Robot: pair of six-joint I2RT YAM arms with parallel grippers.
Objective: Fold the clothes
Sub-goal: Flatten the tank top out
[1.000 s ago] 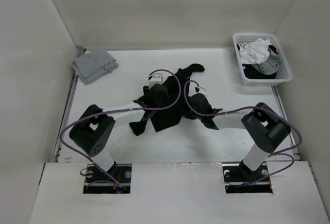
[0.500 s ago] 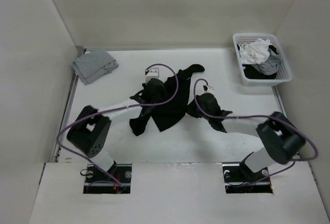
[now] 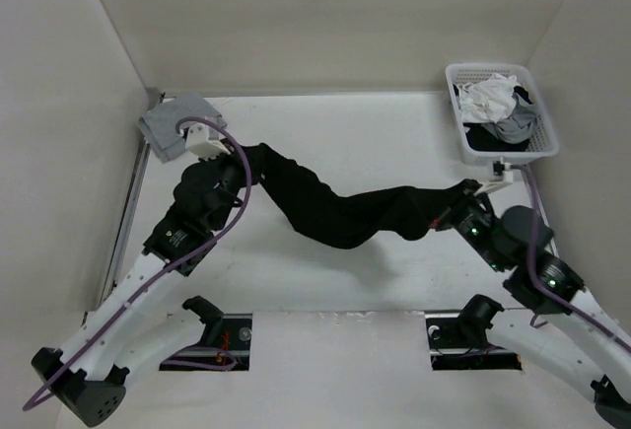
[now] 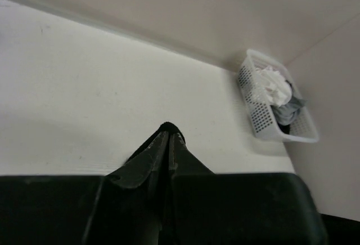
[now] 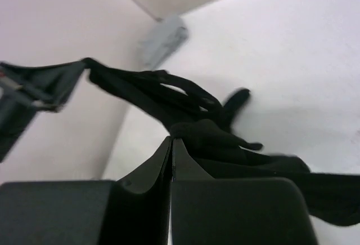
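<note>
The clothes, a black shirt [image 3: 335, 214], hang stretched in a sagging band between my two grippers above the white table. My left gripper [image 3: 246, 158] is shut on the shirt's left end near the back left; in the left wrist view only a nub of black shirt [image 4: 167, 125] shows at the tip of the left gripper [image 4: 170, 135]. My right gripper [image 3: 452, 207] is shut on the right end. In the right wrist view the shirt [image 5: 169, 96] runs from the closed right gripper [image 5: 171, 141] away toward the left arm.
A white basket [image 3: 459, 118] with white, grey and dark cloth stands at the back right, close to the right wrist; the left wrist view shows this basket [image 4: 256, 115] too. A folded light grey garment [image 3: 170, 118] lies at the back left corner. Walls enclose three sides.
Both grippers closed on the crumpled shirt in the middle and pulled apart, left toward the back left, right toward the right, drawing the shirt out into a long band.
</note>
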